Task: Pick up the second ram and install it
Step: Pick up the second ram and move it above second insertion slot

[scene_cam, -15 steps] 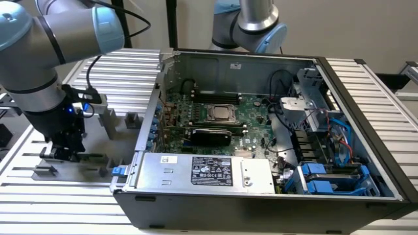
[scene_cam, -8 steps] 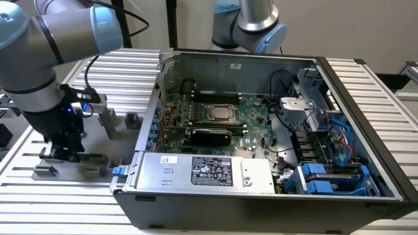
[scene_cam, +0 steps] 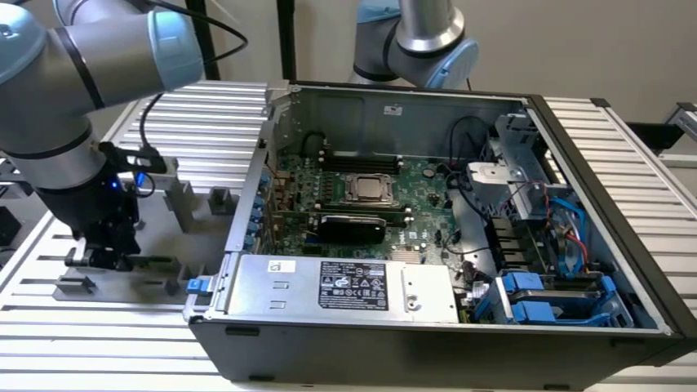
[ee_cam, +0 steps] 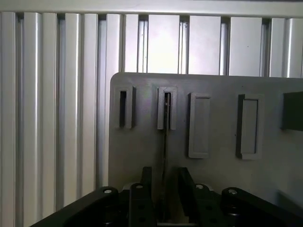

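Gripper (ee_cam: 164, 176): jaws apart, astride 2nd RAM (ee_cam: 165, 137).
2nd RAM: edge-on in fixture slot (ee_cam: 161, 113).
Handling: prob. light, stiff, fragile; pinch flat faces mid-length.

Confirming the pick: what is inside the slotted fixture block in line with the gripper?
The second ram, edge-on, with one end in the fixture block; its other end is hidden within the gripper.

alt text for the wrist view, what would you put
The gripper is poised over a thin ram strip seen edge-on, one finger on each side with a gap between. The strip stands in one of a row of grey slotted blocks on a grey fixture plate, which lies on a ribbed aluminium table.
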